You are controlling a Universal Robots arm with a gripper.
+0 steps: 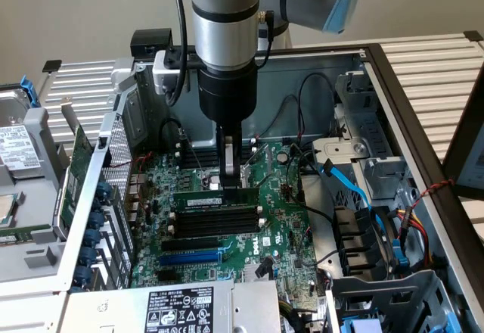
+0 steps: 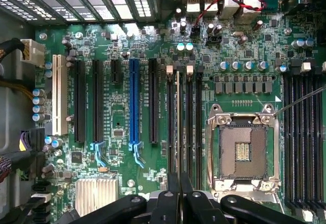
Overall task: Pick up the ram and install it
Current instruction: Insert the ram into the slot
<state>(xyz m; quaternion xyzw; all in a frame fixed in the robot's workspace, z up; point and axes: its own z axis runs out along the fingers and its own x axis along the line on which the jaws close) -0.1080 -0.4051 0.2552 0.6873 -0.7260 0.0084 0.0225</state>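
Exterior view, ram spot: the ram (image 1: 206,198) stands on its long edge along the far row of the black memory slots (image 1: 215,225), directly under the gripper (image 1: 231,183). The gripper meets it a bit toward the exterior view's right of the stick's middle
Seated or not: can't tell if it's pushed all the way down into the slot
Gripper: basically closed, jaws pinched together on the ram's top edge, so it has the stick clamped
Wrist view, fingers: the two dark fingers (image 2: 173,198) sit side by side with barely a sliver between them, lined up over the long slots next to the CPU socket (image 2: 243,150)
Ram look: thin flat green board, long and narrow, white label on its face, small black chips
Slots look: long black plastic strips, parallel, with pale latches at the ends
Gripper look: slim dark fingers hanging from a black collar on a fat brushed-silver arm
Motherboard (image 1: 283,223): green, crowded with tiny parts, plus one blue slot (image 2: 134,102) and a ribbed silver heatsink (image 2: 97,193)
Socket look: square, shiny metal frame
Case (image 1: 378,72): grey sheet metal, open on top
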